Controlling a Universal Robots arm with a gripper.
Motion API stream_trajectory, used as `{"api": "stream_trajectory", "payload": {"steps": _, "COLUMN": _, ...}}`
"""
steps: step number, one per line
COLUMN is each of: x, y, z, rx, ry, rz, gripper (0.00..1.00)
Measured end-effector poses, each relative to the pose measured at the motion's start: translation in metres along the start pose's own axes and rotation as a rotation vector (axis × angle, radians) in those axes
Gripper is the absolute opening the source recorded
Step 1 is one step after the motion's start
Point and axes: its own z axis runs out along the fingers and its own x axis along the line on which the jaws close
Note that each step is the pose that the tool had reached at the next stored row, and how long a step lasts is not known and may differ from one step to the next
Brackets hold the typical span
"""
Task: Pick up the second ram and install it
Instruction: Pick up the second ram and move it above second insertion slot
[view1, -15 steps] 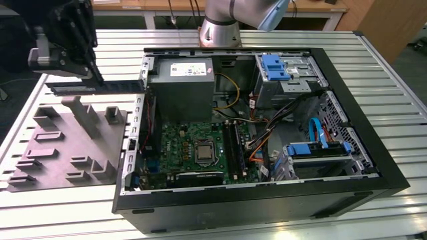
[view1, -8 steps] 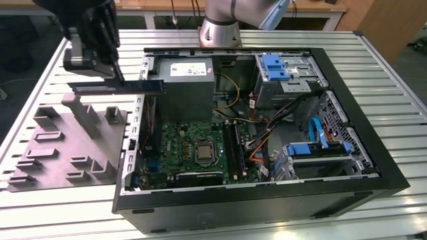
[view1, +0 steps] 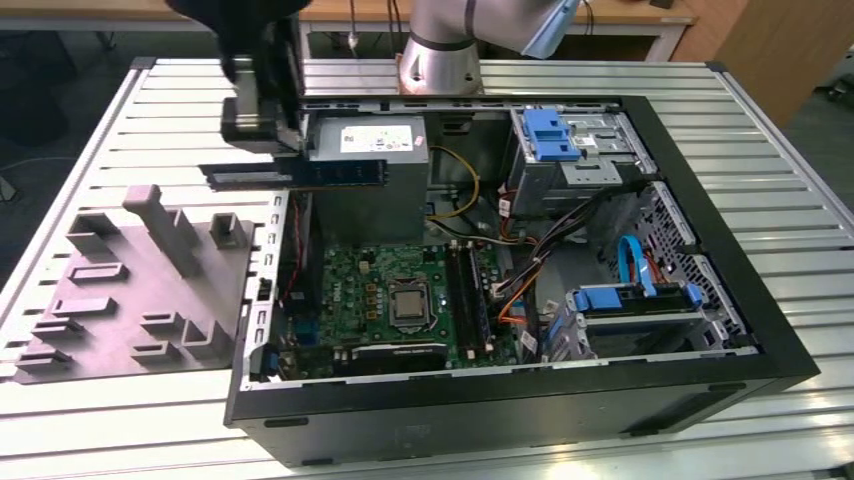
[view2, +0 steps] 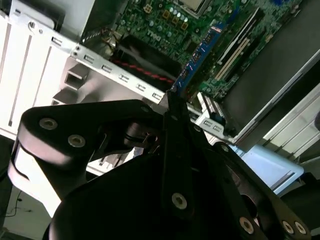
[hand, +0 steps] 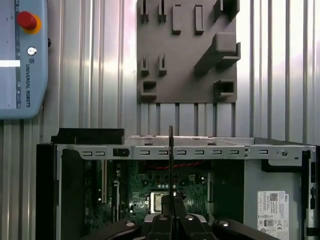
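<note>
My gripper (view1: 274, 155) hangs above the back left corner of the open computer case (view1: 534, 400), shut on the second ram (view1: 300, 174). The ram is a thin dark blue-green board held level and edge-up over the case's left wall. In the second wrist view the ram (view2: 200, 52) sticks out from between the black fingers (view2: 175, 150) toward the motherboard (view2: 170, 20). Seen edge-on in the first wrist view, the ram (hand: 171, 165) is a thin line above the gripper (hand: 171, 212). The long black memory slots (view1: 467, 290) lie on the motherboard (view1: 380, 290), well below and to the exterior view's right of the ram.
A grey parts fixture (view1: 134, 290) lies on the slatted table at the exterior view's left. Inside the case sit a silver power supply (view1: 367, 165), a drive cage with blue latches (view1: 561, 135) and orange and black cables (view1: 521, 280). A pendant with a red button (hand: 22, 55) rests on the table.
</note>
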Motion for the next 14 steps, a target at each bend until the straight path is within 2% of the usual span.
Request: {"api": "stream_trajectory", "payload": {"steps": 14, "x": 0.0012, "y": -0.0639, "z": 0.0011, "rx": -0.0035, "ry": 0.0000, "rz": 0.000, "gripper": 0.11}}
